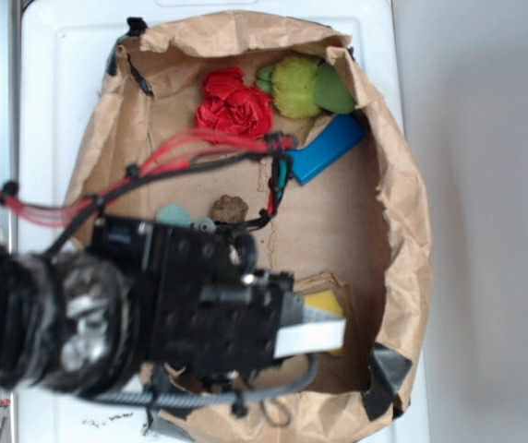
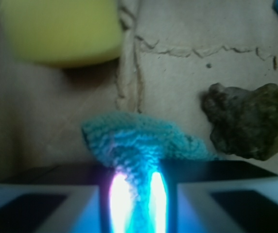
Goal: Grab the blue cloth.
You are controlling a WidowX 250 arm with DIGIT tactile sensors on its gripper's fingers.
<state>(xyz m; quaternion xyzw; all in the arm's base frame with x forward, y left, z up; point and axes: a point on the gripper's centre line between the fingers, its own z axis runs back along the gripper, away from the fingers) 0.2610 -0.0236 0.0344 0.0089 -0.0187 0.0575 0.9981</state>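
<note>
gripper (image 2: 138, 199): you're looking down the wrist view with both fingers (image 2: 49, 206) pinched onto a bunched fold of the blue cloth. The gap between them is full of terry, lit bright. Fingers are clamped on cloth, not empty.
blue cloth (image 2: 144, 138): it sits right at the fingertips, the loose part fanning out ahead of the jaws onto the cardboard floor (image 2: 192, 68). In the exterior view only a small teal corner shows beside the arm (image 1: 153, 295); the rest is hidden under it.
handling: judge it soft, light and limp. It'll drape and stretch rather than lift as one piece. Fuzzy pile should grip well, so slip is unlikely; nothing fragile here.
hold point: you've got a raised ridge near the near edge, which is the right kind of spot. A flat area would give the fingers nothing to bite. The bite looks deep enough, though I can't tell how much fabric is behind the fingertips.
risk: a trailing edge could drag over the floor when you lift. Go straight up.
brown lump (image 2: 246, 121): just right of the cloth, near but apart as far as I can see. Keep the tail clear of it.
yellow sponge (image 2: 63, 31): farther ahead on the left, well apart from the cloth, blurred.
blue block (image 1: 329, 148): rigid, farther back in the paper-lined box (image 1: 402, 185). Not your target.
red cloth (image 1: 234, 103): far end, next to a green item (image 1: 303, 86). Ignore both.
</note>
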